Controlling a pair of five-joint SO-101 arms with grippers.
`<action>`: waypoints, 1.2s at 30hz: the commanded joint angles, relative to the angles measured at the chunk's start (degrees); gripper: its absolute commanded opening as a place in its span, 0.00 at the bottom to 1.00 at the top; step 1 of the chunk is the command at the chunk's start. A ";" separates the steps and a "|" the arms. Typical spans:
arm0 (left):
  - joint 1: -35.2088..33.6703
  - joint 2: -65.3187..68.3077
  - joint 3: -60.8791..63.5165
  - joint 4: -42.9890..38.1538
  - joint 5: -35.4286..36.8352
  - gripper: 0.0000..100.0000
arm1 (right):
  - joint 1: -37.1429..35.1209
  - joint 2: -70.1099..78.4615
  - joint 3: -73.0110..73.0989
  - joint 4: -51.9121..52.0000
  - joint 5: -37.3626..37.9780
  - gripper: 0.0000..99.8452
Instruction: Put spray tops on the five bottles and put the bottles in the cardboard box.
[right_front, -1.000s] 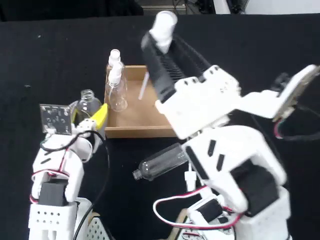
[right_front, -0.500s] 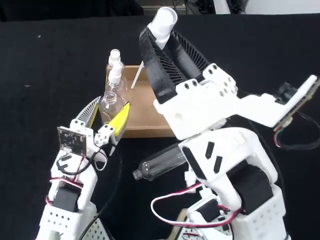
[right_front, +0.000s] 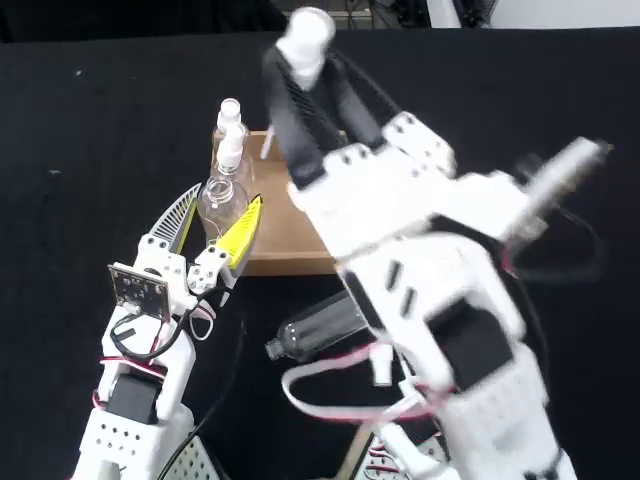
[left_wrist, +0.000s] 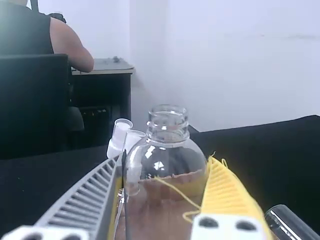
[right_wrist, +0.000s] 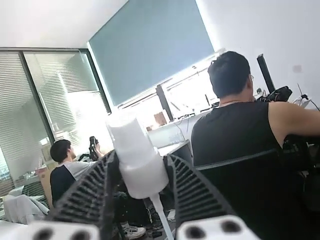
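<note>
My left gripper (right_front: 226, 198) is shut on a clear bottle (right_front: 221, 203) with a bare neck, held upright over the front left corner of the cardboard box (right_front: 272, 262). In the left wrist view the bottle (left_wrist: 167, 127) stands between the grey and yellow fingers (left_wrist: 222, 192). High above the box, my right gripper (right_front: 303, 57) is shut on a white spray top (right_front: 304, 35), whose thin tube hangs down. The right wrist view has that spray top (right_wrist: 138, 161) clamped between the black fingers (right_wrist: 192, 192). Two bottles with spray tops (right_front: 231, 130) stand in the box's far left corner.
Another clear bottle (right_front: 318, 326) without a top lies on its side on the black table in front of the box, beside the right arm's base. A loose white spray top (right_front: 380, 366) lies just below it. The right arm hangs over much of the box.
The left gripper has carried its bottle from left of the box to the box's front left corner. The right arm has swung left with the spray top.
</note>
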 joint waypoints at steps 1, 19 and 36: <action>0.04 -0.70 1.36 -1.05 0.35 0.03 | -0.62 4.09 0.31 -7.74 0.88 0.01; -0.04 -0.70 1.36 -1.05 0.09 0.03 | -4.13 6.11 -0.40 1.93 5.45 0.01; 0.04 -0.70 1.36 -0.97 0.09 0.03 | -9.14 6.46 -0.22 1.58 5.54 0.01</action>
